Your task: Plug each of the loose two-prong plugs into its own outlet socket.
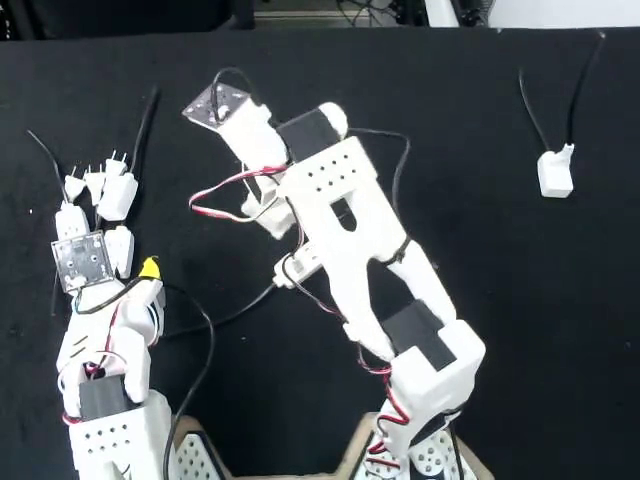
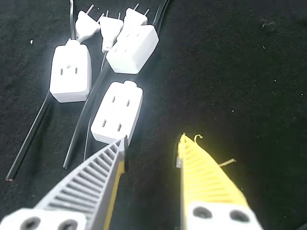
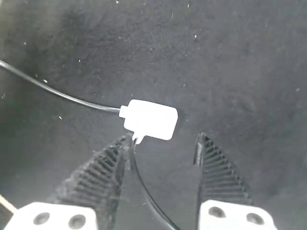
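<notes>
3 sockets (image 2: 117,112), 3 small plugs (image 2: 110,29) nr left claw (image 2: 152,140).

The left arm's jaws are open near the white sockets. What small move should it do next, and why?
Probably ease the left gripper forward over the socket block toward the loose plugs. Its jaws stand open and empty, their tips at that block's near edge, while the plugs lie unplugged beyond it.
</notes>
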Controlling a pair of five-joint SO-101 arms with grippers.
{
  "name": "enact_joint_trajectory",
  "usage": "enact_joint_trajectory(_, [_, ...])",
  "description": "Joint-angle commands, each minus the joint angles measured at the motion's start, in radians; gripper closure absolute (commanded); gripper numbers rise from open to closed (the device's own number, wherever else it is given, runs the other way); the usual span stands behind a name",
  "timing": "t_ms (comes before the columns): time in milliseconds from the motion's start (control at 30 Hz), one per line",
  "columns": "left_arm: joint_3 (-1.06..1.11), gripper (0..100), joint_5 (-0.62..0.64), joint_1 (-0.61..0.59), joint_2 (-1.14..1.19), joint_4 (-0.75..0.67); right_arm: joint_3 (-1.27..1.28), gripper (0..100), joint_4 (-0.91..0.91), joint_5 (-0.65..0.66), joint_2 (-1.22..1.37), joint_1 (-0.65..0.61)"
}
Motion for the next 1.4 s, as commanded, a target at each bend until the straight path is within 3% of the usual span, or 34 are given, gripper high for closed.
enact_joint_trajectory(0, [0.021, 82, 0.008, -0.007, -0.006, 0.006, -0.048, 80.0, 0.032, 0.069, -0.134, -0.003])
enact_joint_trajectory(167, [0.021, 82, 0.008, -0.007, -0.006, 0.006, 0.074, 80.0, 0.031, 0.167, -0.387, -0.009])
enact_joint_trajectory(333, [0.021, 82, 0.008, -0.004, -0.006, 0.003, 0.351, 80.0, 0.028, 0.287, -0.638, -0.009])
enact_joint_trajectory(633, [0.021, 82, 0.008, -0.004, -0.006, 0.003, 0.889, 80.0, -0.057, 0.540, -0.966, -0.158])
enact_joint_trajectory(833, [0.021, 82, 0.008, -0.007, -0.006, 0.003, 1.221, 79.9, -0.273, 0.807, -0.978, -0.037])
enact_joint_trajectory(1033, [0.021, 82, 0.008, -0.002, -0.006, 0.002, 1.345, 79.6, -0.580, 0.821, -0.894, 0.103])
enact_joint_trajectory(1367, [0.021, 82, 0.008, -0.007, -0.006, 0.002, 1.303, 62.5, -0.773, 0.838, -0.595, 0.120])
